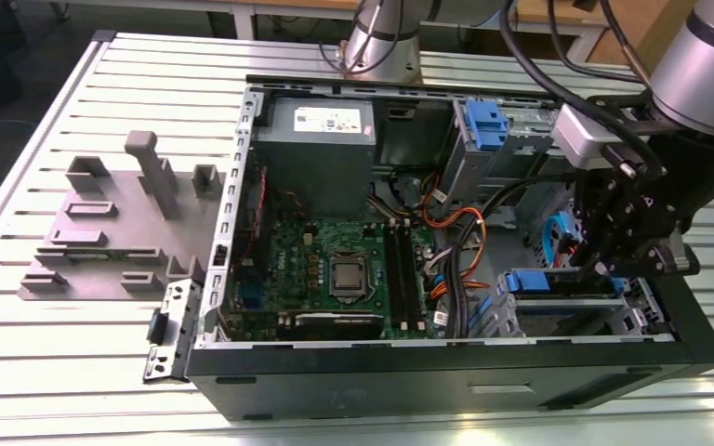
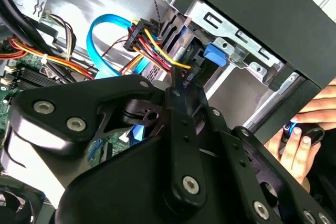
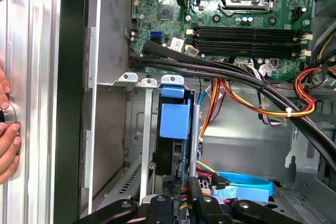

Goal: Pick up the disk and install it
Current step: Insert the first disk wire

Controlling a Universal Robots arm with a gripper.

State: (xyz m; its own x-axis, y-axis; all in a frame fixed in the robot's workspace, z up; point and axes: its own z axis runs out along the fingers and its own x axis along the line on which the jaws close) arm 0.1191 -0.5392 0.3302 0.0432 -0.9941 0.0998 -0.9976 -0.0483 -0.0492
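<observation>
One open computer case (image 1: pixel 456 372) lies on the slatted counter (image 1: pixel 34 353) at centre frame of the exterior view, with a grey holder block (image 1: pixel 109 232) at left and the arm's pincer (image 1: pixel 630 255) lowered into the drive bay at right. The disk (image 3: pixel 174 121), seen by its blue carrier, stands on edge in the bay slot at the centre of the first wrist view, just above the pincer (image 3: pixel 181 203). Pincer state: slightly apart; a person's hand (image 2: pixel 296 145) rests outside the case at the right edge of the second wrist view.
</observation>
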